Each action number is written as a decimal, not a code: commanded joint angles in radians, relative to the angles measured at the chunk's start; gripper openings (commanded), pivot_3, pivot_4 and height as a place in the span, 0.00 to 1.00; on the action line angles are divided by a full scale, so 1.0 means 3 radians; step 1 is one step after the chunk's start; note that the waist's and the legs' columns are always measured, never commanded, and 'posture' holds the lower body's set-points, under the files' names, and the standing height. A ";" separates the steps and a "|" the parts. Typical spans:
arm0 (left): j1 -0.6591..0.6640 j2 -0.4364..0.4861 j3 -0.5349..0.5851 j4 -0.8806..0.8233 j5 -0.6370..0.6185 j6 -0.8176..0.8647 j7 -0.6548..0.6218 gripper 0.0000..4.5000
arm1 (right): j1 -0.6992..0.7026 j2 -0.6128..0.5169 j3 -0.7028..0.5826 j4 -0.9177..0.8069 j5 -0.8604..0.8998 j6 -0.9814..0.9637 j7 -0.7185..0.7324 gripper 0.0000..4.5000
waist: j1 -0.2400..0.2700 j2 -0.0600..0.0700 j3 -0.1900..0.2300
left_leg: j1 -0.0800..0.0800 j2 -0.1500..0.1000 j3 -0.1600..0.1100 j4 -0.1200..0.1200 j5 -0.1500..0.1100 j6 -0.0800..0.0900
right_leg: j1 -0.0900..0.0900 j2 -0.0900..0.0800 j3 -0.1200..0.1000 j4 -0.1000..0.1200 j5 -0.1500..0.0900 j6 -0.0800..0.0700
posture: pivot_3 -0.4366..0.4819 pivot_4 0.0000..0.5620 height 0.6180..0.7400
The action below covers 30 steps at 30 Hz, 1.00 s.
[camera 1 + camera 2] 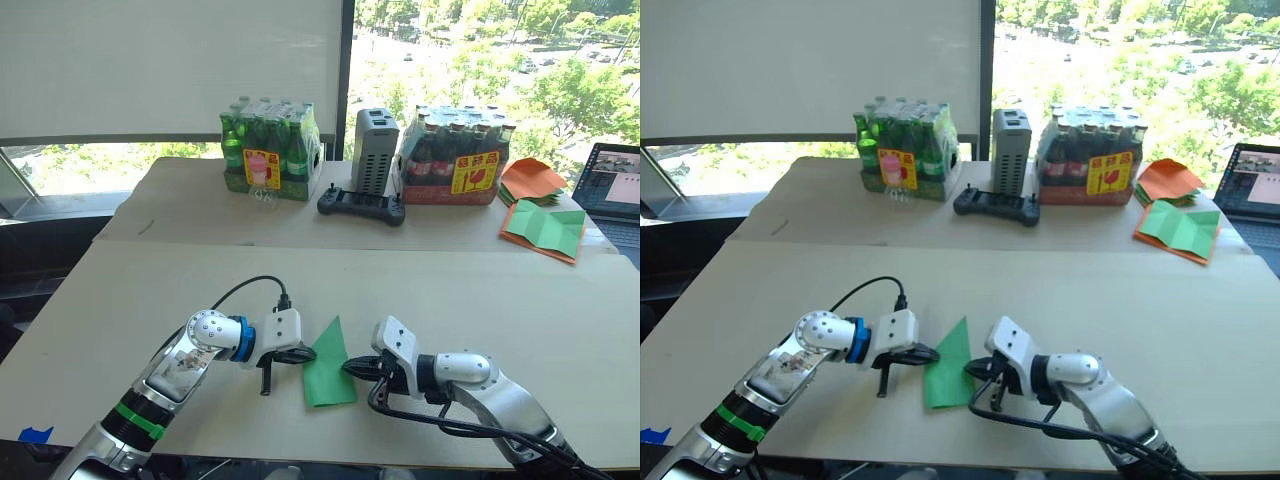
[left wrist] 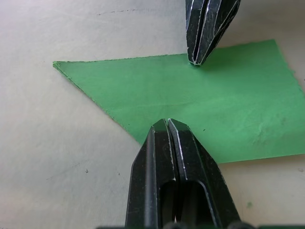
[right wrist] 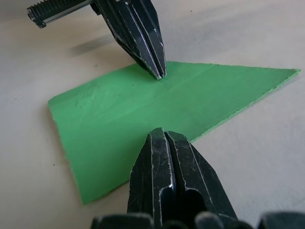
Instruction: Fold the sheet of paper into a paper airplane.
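Observation:
The sheet of paper (image 1: 327, 365) is bright green and folded into a narrow pointed wedge. It lies flat near the table's front edge with its point facing away from me. My left gripper (image 1: 307, 354) is shut, and its tip rests on the wedge's left edge (image 2: 167, 122). From the other side my right gripper (image 1: 350, 367) is also shut, its tip touching the right edge (image 3: 164, 131). The two tips face each other across the paper, and neither holds it between its fingers.
At the back stand a pack of green bottles (image 1: 268, 150), a grey device (image 1: 374, 150), a black controller (image 1: 361, 206) and a pack of dark bottles (image 1: 452, 155). A creased green sheet on orange papers (image 1: 545, 228) and a laptop (image 1: 615, 185) lie at the far right.

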 commanded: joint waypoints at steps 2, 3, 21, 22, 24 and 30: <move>0.0007 0.0041 -0.0045 0.0054 0.0079 0.0020 -0.0018 0.01 | 0.0195 -0.0123 0.0166 0.0005 0.0029 0.0238 0.0083 0.00 | 0.0001 0.0000 0.0000 | 0.0000 0.0000 0.0000 0.0000 0.0000 0.0000 | 0.0000 0.0000 0.0000 0.0000 0.0000 0.0000 | 0.48 0.27 0.47; 0.0008 0.0042 -0.0045 0.0053 0.0080 0.0018 -0.0018 0.01 | 0.0216 -0.0140 0.0166 -0.0024 0.0043 0.0249 0.0083 0.00 | 0.0001 0.0000 0.0000 | 0.0000 0.0000 0.0000 0.0000 0.0000 0.0000 | 0.0000 0.0000 0.0000 0.0000 0.0000 0.0000 | 0.48 0.27 0.47; -0.0012 0.0040 -0.0046 0.0094 0.0087 -0.0009 -0.0028 0.01 | 0.0351 -0.0395 0.0257 -0.0357 0.0242 0.0363 0.0213 0.00 | 0.0007 -0.0001 -0.0001 | 0.0000 0.0001 0.0000 -0.0001 0.0000 0.0001 | 0.0002 0.0000 0.0000 -0.0003 0.0000 0.0000 | 0.48 0.27 0.47; -0.0012 0.0040 -0.0046 0.0094 0.0087 -0.0010 -0.0028 0.01 | 0.0352 -0.0403 0.0259 -0.0368 0.0253 0.0368 0.0222 0.00 | 0.0008 -0.0001 -0.0001 | 0.0000 0.0001 0.0000 -0.0001 0.0000 0.0001 | 0.0002 0.0000 0.0000 -0.0003 0.0000 0.0000 | 0.48 0.27 0.47; -0.0011 0.0041 -0.0045 0.0093 0.0087 -0.0012 -0.0028 0.01 | 0.0354 -0.0412 0.0254 -0.0385 0.0269 0.0378 0.0231 0.00 | 0.0008 -0.0001 -0.0001 | 0.0000 0.0001 0.0000 -0.0001 0.0000 0.0001 | 0.0002 0.0000 -0.0001 -0.0003 0.0000 0.0000 | 0.48 0.27 0.47; -0.0016 0.0029 -0.0029 0.0096 0.0068 -0.0021 -0.0023 0.01 | 0.0303 -0.0298 -0.0009 -0.0433 0.0504 0.0360 0.0172 0.00 | 0.0010 -0.0001 0.0000 | -0.0001 0.0001 0.0000 -0.0001 0.0000 0.0001 | 0.0001 0.0000 0.0000 -0.0004 0.0000 0.0000 | 0.48 0.27 0.47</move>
